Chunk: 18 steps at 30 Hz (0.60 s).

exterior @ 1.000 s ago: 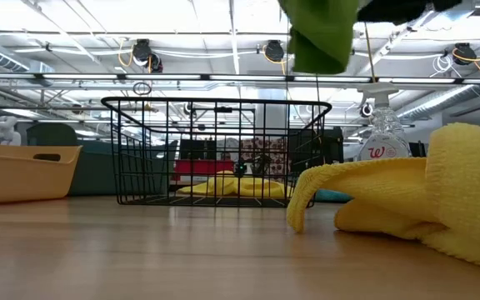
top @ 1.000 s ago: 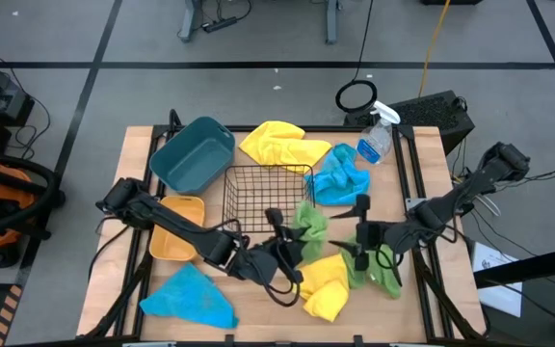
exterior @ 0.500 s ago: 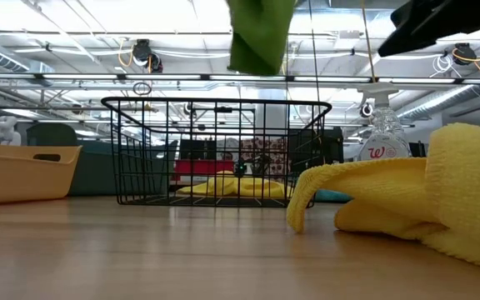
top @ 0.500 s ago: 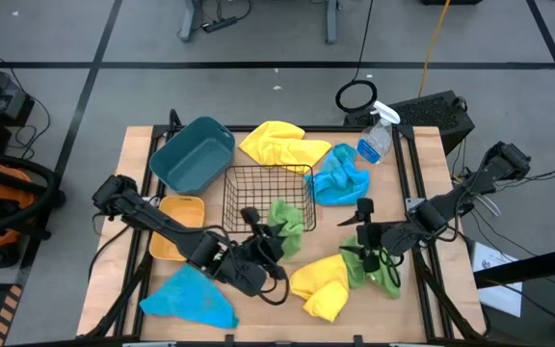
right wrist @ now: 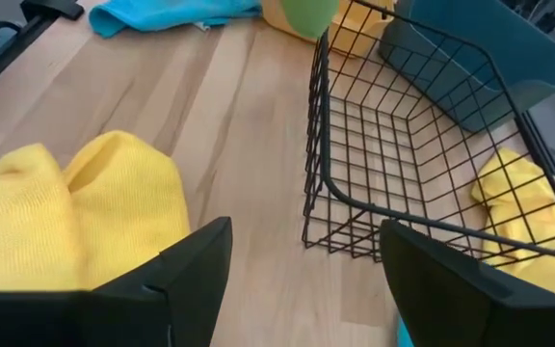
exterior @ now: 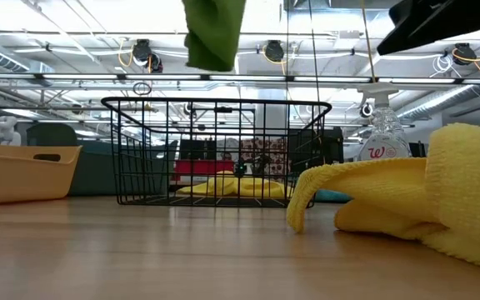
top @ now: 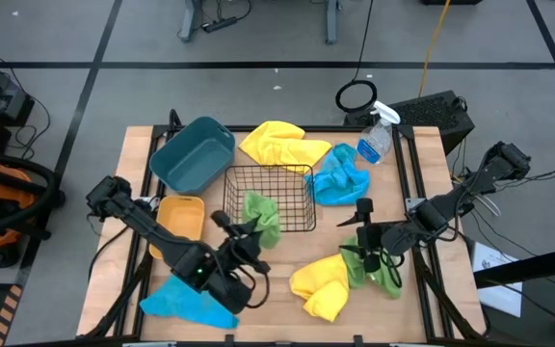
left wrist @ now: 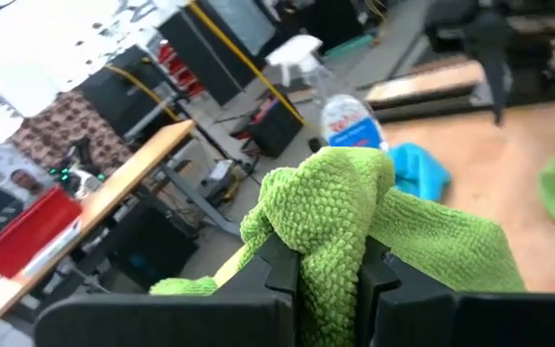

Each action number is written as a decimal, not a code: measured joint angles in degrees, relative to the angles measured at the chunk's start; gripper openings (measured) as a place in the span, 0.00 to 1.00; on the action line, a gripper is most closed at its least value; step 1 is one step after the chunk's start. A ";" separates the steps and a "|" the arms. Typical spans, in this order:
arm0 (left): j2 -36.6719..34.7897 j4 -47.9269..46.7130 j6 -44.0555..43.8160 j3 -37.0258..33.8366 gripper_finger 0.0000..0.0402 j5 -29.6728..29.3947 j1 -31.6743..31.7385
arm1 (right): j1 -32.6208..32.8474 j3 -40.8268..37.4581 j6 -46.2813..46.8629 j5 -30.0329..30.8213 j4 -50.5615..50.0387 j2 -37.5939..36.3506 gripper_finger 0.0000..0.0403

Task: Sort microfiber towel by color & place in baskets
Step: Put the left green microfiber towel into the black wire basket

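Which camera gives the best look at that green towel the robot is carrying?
The left wrist view: the green towel fills it, pinched in the left hand. High view shows it above the wire basket; low view, hanging; right wrist, only an edge.

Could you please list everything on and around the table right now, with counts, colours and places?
Tub: one, teal, table's far-left corner.
Wire basket: one, black, table centre.
Bin: one, yellow-orange, left side, partly under the left arm.
Yellow towels: two, one at the far edge, one near-centre.
Blue towels: two, one beside the spray bottle, one at the near-left edge.
Green towels: two, one held above the wire basket, one under the right end effector.
Spray bottle: one, clear, far-right.
Left end effector: shut on a green towel.
Right end effector: open, right of centre.
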 joint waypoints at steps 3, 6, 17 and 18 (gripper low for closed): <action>-0.32 -7.56 -7.88 -0.04 0.09 -0.41 -0.73 | 0.00 0.00 -1.36 0.00 1.36 0.00 0.63; -0.61 -13.99 -15.72 -0.04 0.09 -0.65 -0.72 | 0.00 0.00 -2.54 0.01 2.61 0.00 0.63; -0.52 -9.32 -10.97 -0.04 0.09 0.20 0.60 | 0.00 -0.02 -3.84 0.07 3.57 0.02 0.63; -0.52 -8.85 -9.34 -0.04 0.09 0.53 0.81 | 0.00 -0.02 -3.32 0.07 3.56 0.02 0.63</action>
